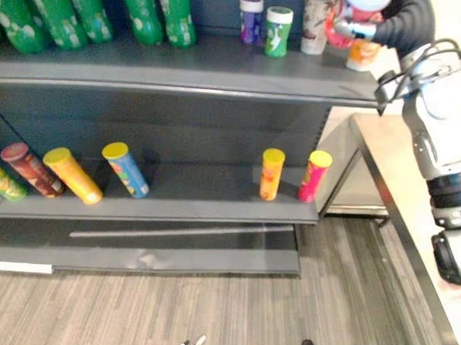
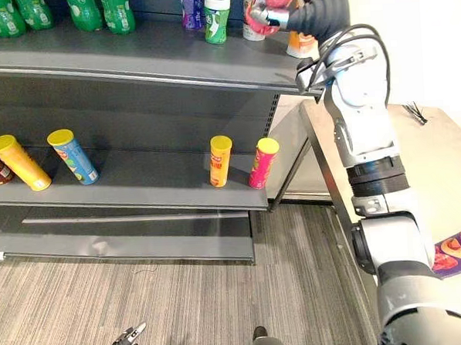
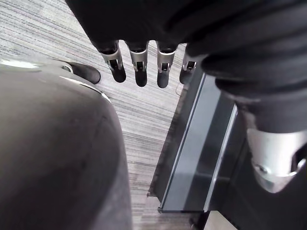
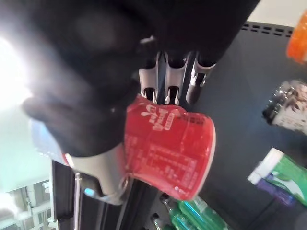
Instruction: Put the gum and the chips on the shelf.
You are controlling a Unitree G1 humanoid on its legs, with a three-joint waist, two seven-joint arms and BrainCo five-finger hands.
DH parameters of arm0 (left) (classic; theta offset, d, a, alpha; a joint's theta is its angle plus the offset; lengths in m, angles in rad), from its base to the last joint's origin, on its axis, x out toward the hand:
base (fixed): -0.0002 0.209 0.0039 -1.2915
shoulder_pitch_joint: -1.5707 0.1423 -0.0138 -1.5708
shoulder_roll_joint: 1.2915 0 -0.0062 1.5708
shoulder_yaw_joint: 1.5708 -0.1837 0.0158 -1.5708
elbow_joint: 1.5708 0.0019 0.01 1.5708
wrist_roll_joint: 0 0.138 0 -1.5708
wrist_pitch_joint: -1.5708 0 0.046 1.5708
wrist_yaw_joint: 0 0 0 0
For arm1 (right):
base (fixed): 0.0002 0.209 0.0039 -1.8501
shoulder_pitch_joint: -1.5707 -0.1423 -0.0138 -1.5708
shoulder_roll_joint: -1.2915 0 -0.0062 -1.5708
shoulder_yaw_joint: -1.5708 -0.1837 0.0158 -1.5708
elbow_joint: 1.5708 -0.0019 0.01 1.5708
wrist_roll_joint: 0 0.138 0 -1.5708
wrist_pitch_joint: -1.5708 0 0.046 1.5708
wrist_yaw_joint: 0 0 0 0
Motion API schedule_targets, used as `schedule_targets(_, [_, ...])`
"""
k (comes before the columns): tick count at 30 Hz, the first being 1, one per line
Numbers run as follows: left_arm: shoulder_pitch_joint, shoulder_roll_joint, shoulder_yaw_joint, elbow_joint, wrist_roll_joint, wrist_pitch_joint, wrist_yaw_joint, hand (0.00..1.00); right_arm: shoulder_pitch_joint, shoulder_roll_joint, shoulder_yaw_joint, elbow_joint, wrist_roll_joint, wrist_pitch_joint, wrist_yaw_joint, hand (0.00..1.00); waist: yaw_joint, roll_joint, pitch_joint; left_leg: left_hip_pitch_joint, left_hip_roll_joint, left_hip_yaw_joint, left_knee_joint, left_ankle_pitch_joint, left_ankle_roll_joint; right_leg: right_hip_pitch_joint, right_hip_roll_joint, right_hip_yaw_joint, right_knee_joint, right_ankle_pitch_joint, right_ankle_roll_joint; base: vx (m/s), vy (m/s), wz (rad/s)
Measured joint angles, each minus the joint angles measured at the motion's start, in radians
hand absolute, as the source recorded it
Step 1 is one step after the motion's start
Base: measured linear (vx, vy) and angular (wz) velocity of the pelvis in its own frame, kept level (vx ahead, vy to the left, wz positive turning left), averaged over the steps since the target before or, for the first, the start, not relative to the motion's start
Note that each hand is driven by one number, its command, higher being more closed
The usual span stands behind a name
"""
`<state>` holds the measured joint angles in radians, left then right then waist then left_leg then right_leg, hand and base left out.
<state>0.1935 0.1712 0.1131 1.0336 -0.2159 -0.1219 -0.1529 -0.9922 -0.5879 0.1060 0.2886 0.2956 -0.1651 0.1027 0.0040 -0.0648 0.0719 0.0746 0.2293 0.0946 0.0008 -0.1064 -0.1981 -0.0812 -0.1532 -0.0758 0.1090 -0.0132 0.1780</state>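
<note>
A red gum tub [image 4: 170,148] with a white lid is held in my right hand [image 4: 168,76], whose fingers and thumb curl round it. In the eye views the tub [image 1: 337,26] hangs tilted just above the right end of the top shelf [image 1: 171,67], next to an orange container [image 1: 361,53]. A purple and orange packet [image 2: 459,249] lies on the table at the right. My left hand [image 3: 139,67] hangs low over the floor with straight fingers and holds nothing.
Purple [image 1: 250,19] and green [image 1: 278,31] tubs, a printed cup [image 1: 315,17] and green bottles [image 1: 160,14] stand on the top shelf. Several chip cans lean on the lower shelf, among them an orange one [image 1: 271,173] and a pink one [image 1: 314,175]. A beige table [image 1: 393,179] stands at the right.
</note>
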Motion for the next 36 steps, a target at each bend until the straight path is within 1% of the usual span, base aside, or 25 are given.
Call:
schedule_targets(3, [0.002,-0.002,0.000,0.000,-0.001,0.000,-0.003,0.00,-0.029,0.029,0.046,0.086,0.000,0.026,0.028,1.00,0.006,0.003,-0.001,-0.005,0.004,-0.011,0.000,0.003,-0.003,0.000,0.004,-0.007,0.000,0.000,0.000,-0.01,-0.011,0.09])
schedule_targets(6, [-0.003,-0.001,-0.007,-0.001,-0.004,0.000,-0.006,0.00,-0.037,0.041,0.074,0.158,-0.001,0.037,0.055,1.00,0.016,0.005,-0.002,-0.021,0.006,-0.030,0.001,0.010,-0.006,0.000,0.003,-0.027,-0.001,0.000,0.000,-0.01,-0.007,0.18])
schedule_targets(7, [-0.003,-0.002,-0.008,-0.001,-0.005,0.000,-0.006,0.00,-0.039,0.043,0.077,0.172,-0.001,0.044,0.056,1.00,0.021,0.006,-0.002,-0.021,0.007,-0.031,0.001,0.011,-0.006,0.000,0.004,-0.028,-0.001,0.000,0.000,0.00,-0.006,0.09])
schedule_targets(8, [-0.001,-0.003,-0.009,-0.001,-0.006,0.000,-0.006,0.00,-0.049,0.057,0.079,0.205,-0.001,0.061,0.059,1.00,0.029,0.008,-0.003,-0.023,0.008,-0.034,0.002,0.011,-0.006,0.000,0.004,-0.030,-0.001,0.000,0.000,-0.01,-0.005,0.04])
schedule_targets(12, [-0.002,-0.004,-0.011,-0.001,-0.006,0.000,-0.006,0.00,-0.089,0.103,0.095,0.287,-0.001,0.083,0.062,1.00,0.030,0.011,-0.002,-0.036,0.009,-0.054,0.002,0.019,-0.008,0.000,0.003,-0.049,0.000,0.000,0.000,-0.01,-0.004,0.15])
schedule_targets(14, [-0.002,-0.004,-0.011,-0.001,-0.008,0.000,-0.006,0.00,-0.113,0.131,0.101,0.344,-0.001,0.109,0.085,1.00,0.038,0.012,-0.002,-0.039,0.008,-0.060,0.002,0.021,-0.008,0.000,0.002,-0.054,0.000,0.000,0.000,-0.01,-0.003,0.05])
schedule_targets(18, [-0.004,-0.004,-0.011,-0.001,-0.011,0.001,-0.006,0.00,-0.162,0.145,0.099,0.444,-0.002,0.122,0.091,1.00,0.041,0.013,-0.001,-0.056,0.007,-0.089,0.002,0.030,-0.008,0.002,-0.003,-0.082,0.000,-0.001,-0.001,-0.01,-0.001,0.19])
schedule_targets(20, [-0.007,-0.006,-0.012,-0.001,-0.011,0.001,-0.006,0.00,-0.194,0.147,0.099,0.493,-0.003,0.134,0.090,1.00,0.052,0.015,0.000,-0.058,0.007,-0.097,0.002,0.033,-0.010,0.004,-0.003,-0.087,0.000,-0.001,-0.001,0.00,-0.003,0.13])
schedule_targets(23, [-0.014,-0.002,-0.029,-0.001,-0.016,0.001,-0.006,0.00,-0.227,0.152,0.094,0.552,-0.003,0.135,0.088,1.00,0.058,0.016,0.000,-0.072,0.007,-0.116,0.002,0.039,-0.010,0.006,-0.005,-0.107,0.000,-0.001,-0.001,-0.02,-0.003,0.17])
schedule_targets(26, [-0.019,-0.001,-0.037,-0.001,-0.017,0.002,-0.006,0.00,-0.248,0.175,0.058,0.610,-0.015,0.138,0.085,1.00,0.063,0.019,0.003,-0.075,0.007,-0.136,0.002,0.044,-0.010,0.017,-0.006,-0.124,-0.001,-0.002,-0.002,-0.01,-0.006,0.16])
schedule_targets(27, [-0.023,-0.002,-0.041,-0.001,-0.018,0.002,-0.006,0.00,-0.258,0.176,0.054,0.633,-0.018,0.138,0.079,1.00,0.070,0.020,0.003,-0.081,0.007,-0.138,0.002,0.045,-0.010,0.019,-0.007,-0.129,0.000,-0.003,-0.002,-0.04,-0.008,0.16])
schedule_targets(32, [-0.040,-0.001,-0.050,-0.001,-0.018,0.003,-0.006,0.00,-0.291,0.175,0.012,0.698,-0.034,0.138,0.075,1.00,0.084,0.024,0.008,-0.107,0.007,-0.171,0.004,0.052,-0.010,0.017,-0.008,-0.159,-0.001,-0.003,-0.003,-0.02,-0.008,0.17])
schedule_targets(36, [-0.051,0.010,-0.071,-0.001,-0.024,0.003,-0.007,0.00,-0.343,0.172,-0.005,0.753,-0.074,0.134,0.052,1.00,0.085,0.023,0.026,-0.131,0.003,-0.209,0.011,0.064,-0.011,0.018,-0.012,-0.192,-0.001,-0.003,-0.002,-0.01,-0.008,0.23])
